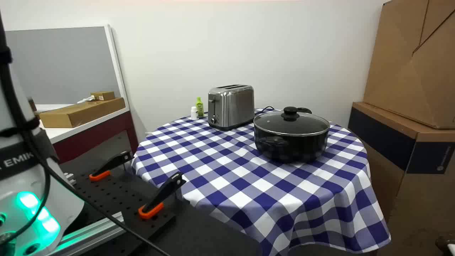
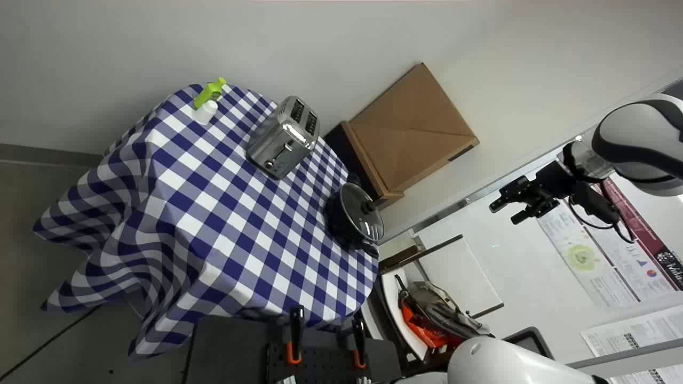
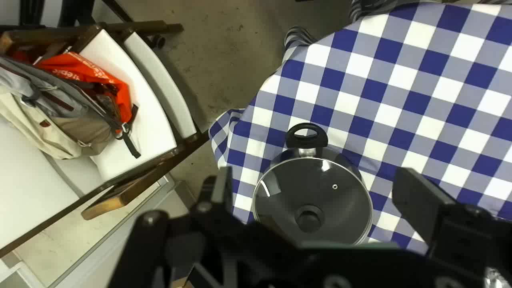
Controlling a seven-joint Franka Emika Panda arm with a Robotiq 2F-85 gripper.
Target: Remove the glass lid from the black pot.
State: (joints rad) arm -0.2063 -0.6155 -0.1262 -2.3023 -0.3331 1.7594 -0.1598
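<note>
Pot point(image 1: 291, 148) stands upright on a blue-and-white checked cloth point(image 1: 227, 161). Lid point(image 1: 291, 125) sits on top of the pot in all three views: clear glass, thin pale rim, black knob point(image 1: 290, 113) upright at its middle. Wrist view gives a small vent point(image 3: 335, 187) in the glass and one black side handle point(image 3: 307, 138) of the pot.

Gripper point(image 3: 314, 184): fingers point(image 3: 222, 186) spread wide. In the wrist view the pot and its lid show in the gap between the fingers, partly hidden by the gripper's blurred dark body. In an exterior view the gripper hangs at the end of the arm point(image 2: 640, 149), well apart from the pot.

Toaster point(image 1: 233, 106), silver: near the pot, cloth between them; behind it and to its left in an exterior view. Same view: green bottle point(image 1: 199, 107) and white bottle point(image 1: 194, 113) farther left of the pot, past the toaster; cannot tell whether those two touch. Carton point(image 1: 416, 67), brown, stacked on a lower box point(image 1: 423, 199), right of the pot. Two black clamps point(image 1: 161, 195) with orange ends, left of the pot, well apart.

Backpack point(image 3: 80, 120), grey and tan, on a white surface point(image 3: 154, 124) left of the pot in the wrist view.
</note>
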